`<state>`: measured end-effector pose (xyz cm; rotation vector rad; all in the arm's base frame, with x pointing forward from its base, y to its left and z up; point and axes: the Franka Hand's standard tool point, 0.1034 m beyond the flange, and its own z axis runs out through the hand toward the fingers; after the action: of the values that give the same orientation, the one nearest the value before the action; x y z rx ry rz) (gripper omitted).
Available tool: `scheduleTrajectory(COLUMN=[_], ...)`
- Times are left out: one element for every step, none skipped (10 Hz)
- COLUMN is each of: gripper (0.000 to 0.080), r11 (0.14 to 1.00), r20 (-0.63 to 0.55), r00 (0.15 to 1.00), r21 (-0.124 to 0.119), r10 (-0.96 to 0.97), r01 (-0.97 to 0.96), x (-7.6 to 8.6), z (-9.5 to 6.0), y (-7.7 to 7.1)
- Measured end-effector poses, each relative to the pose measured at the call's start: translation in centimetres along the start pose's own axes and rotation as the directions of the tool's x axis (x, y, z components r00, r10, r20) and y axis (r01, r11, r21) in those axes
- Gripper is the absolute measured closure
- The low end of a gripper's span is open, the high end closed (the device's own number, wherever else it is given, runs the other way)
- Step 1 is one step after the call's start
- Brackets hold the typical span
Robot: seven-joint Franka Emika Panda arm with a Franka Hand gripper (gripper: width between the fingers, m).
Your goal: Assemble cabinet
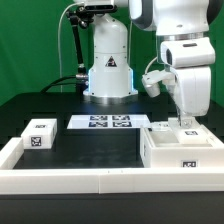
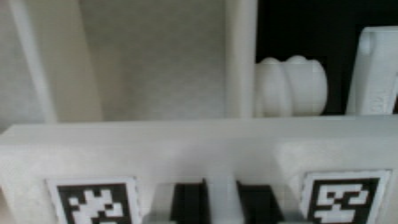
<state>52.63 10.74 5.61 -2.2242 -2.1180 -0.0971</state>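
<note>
The cabinet [image 1: 172,150], a large white box body with square tags, stands at the exterior view's right. My gripper [image 1: 183,121] reaches straight down onto its top at the far side. In the wrist view the cabinet [image 2: 178,150] fills the lower part with a tag at each side. My gripper [image 2: 222,205] shows as two dark fingers close together with a thin white strip of the cabinet between them. It looks shut on that part. The drawer fronts do not show as separate pieces.
A small white tagged block [image 1: 40,133] lies at the exterior view's left. The marker board [image 1: 104,122] lies in the middle at the back. The robot base [image 1: 108,70] stands behind it. A low white wall [image 1: 90,178] borders the front. A ribbed white piece [image 2: 294,88] shows in the wrist view.
</note>
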Motion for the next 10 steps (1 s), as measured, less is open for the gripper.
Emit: scheduleTrajectory(gripper=[0.0728,0.0728,0.0728,0.0728,0.0728,0.0728,0.0728,0.0728,0.0728,0.0728], r11=[1.0,1.0,1.0,1.0,1.0,1.0,1.0,1.0,1.0,1.0], r20=[0.0,0.0,0.0,-0.004,-0.009,-0.011,-0.012,-0.014,-0.017,-0.016], r00=[1.0,1.0,1.0,1.0,1.0,1.0,1.0,1.0,1.0,1.0], r21=[0.0,0.0,0.0,-0.007,-0.013,-0.013,-0.01,-0.013,-0.018,-0.012], r10=[0.0,0.0,0.0,-0.005,-0.004,-0.003,0.0,0.002,0.005,0.007], r01=[0.0,0.0,0.0,0.005,0.004,0.003,0.0,-0.002,-0.005,-0.007], x=[0.0,0.0,0.0,0.0,-0.1,0.0,0.0,0.1,0.1,0.1], z=[0.0,0.0,0.0,0.0,0.0,-0.1,-0.1,0.0,0.0,0.0], y=[0.0,0.0,0.0,0.7,1.5,2.3,2.8,3.4,3.9,4.3])
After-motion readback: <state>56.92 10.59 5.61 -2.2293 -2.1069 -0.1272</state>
